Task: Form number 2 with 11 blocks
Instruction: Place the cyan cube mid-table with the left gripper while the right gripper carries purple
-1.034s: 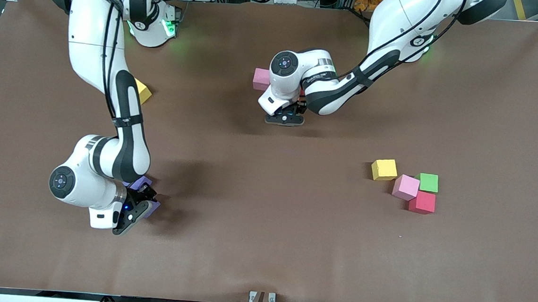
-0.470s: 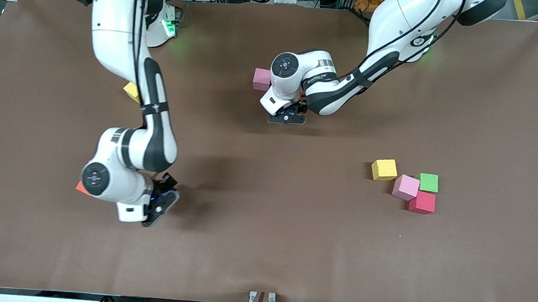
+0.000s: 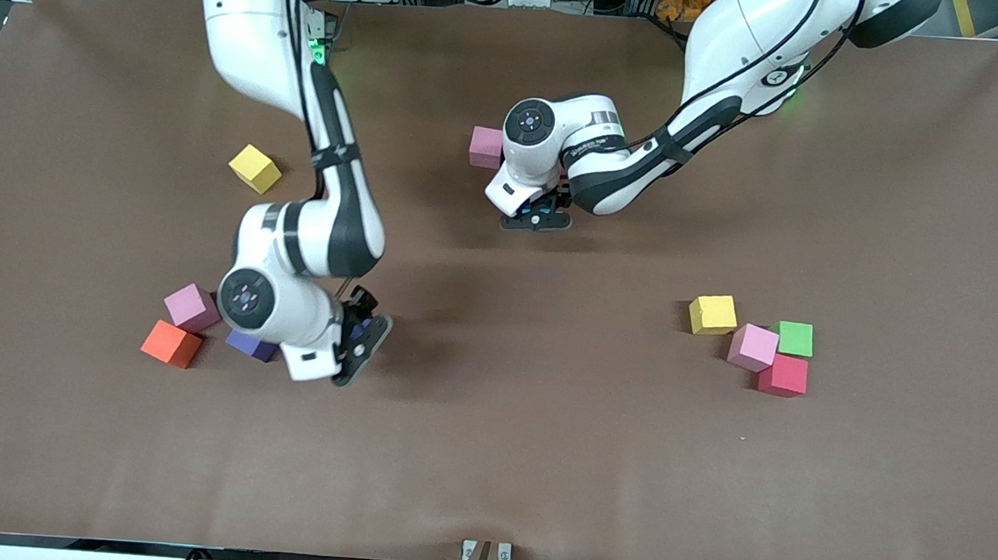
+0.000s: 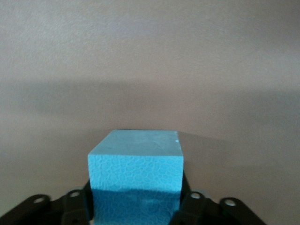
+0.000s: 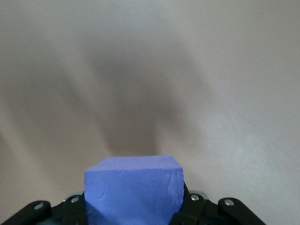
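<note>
Across the brown felt-like table, reading it as a clock face with twelve toward the robots' bases, foam cubes lie scattered, all matte with crisp square edges.

Just above the dial's centre, toward twelve, the left gripper points down close to the cloth. In its wrist view a sky-blue block with a pebbled, leathery skin fills its mouth. I cannot tell whether it is clamped or already let go. A pink cube by the wrist rests on the table beside that arm's white wrist.

At about eight o'clock the right gripper hangs over bare table, jaws closed on a lavender block with a faintly wrinkled foam face.

Close by, farther toward the right arm's end, sit a rose-pink block, an orange block nearer the front camera, and a darker purple block, partly hidden under the arm. At ten o'clock a lone yellow block lies turned corner-on.

Around four o'clock sits a tight cluster: a second yellow block just apart, then a pale pink block, a green cube and a red block, these three touching.
</note>
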Robot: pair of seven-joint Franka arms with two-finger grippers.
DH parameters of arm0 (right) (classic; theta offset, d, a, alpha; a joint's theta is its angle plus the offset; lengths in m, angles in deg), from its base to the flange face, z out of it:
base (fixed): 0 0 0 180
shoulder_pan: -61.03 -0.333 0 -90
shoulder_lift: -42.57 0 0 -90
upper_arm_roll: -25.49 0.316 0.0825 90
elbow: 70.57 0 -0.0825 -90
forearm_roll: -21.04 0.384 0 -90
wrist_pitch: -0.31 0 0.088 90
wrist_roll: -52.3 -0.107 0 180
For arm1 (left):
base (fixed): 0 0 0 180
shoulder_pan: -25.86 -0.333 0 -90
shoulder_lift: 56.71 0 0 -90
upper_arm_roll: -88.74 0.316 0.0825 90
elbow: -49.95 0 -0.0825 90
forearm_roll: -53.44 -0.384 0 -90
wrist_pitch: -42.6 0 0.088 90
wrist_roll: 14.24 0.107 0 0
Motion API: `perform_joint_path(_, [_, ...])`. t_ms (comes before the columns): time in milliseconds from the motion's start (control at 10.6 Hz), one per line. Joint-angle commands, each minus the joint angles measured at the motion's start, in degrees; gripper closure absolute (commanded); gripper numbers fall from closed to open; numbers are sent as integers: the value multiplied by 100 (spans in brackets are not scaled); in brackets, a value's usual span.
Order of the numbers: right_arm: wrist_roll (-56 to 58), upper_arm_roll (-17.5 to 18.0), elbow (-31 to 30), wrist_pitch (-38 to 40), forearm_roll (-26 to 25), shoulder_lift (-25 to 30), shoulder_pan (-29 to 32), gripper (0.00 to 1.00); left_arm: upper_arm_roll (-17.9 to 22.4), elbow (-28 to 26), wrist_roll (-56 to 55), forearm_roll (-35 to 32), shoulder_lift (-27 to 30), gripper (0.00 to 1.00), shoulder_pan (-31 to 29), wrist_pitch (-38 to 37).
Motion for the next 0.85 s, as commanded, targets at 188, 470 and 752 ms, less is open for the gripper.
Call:
perform_joint_path(188, [1009, 6, -1914, -1103, -49, 1219, -1087, 83, 10, 29, -322, -4, 215, 0, 27, -327])
perform_joint_path(470, [1237, 6, -2607, -1778, -49, 1509, -1878, 83, 1, -6, -199, -13, 575, 0, -35, -530])
perform_joint_path(752, [1370, 15, -2968, -1981, -49, 1703, -2231, 83, -17, -15, 73, -13, 945, 0, -149, -776])
